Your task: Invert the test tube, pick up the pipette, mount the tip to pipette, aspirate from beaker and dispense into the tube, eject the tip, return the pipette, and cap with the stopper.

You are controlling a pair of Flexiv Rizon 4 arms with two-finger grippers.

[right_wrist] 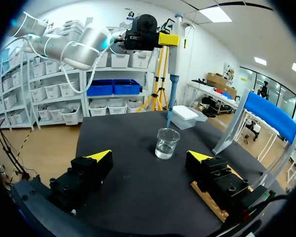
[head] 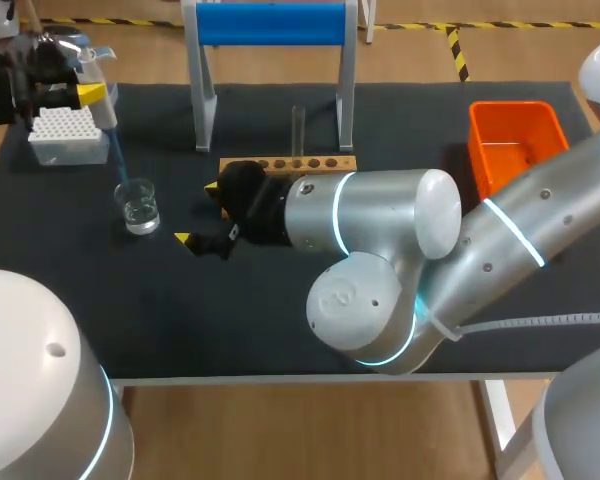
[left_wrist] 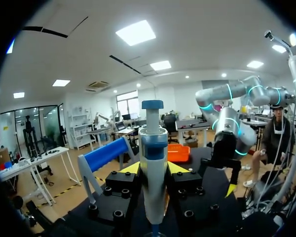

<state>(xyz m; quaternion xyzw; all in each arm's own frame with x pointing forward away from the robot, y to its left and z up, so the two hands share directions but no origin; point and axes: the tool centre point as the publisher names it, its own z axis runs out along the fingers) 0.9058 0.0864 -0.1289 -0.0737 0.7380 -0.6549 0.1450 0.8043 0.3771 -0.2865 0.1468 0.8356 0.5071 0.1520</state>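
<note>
L fingers point(left_wrist: 130, 169) pinch white-blue pipette point(right_wrist: 173, 59) upright, blue tip point(right_wrist: 169, 116) just over clear beaker point(right_wrist: 167, 143) w/ water; R fingers point(right_wrist: 99, 156) spread.

The table point(head: 380, 110) is covered in black. The bin point(head: 515, 140) is coloured bright orange, the tip box point(head: 68, 135) white, the tube rack point(head: 325, 163) pale wood. The pipette point(left_wrist: 153, 168) is seen in white with blue bands. The right arm point(head: 380, 210) is finished in silver, ringed with cyan.

Clear beaker point(head: 138, 205), wooden rack point(head: 288, 164) — matt table point(head: 410, 125)
</note>
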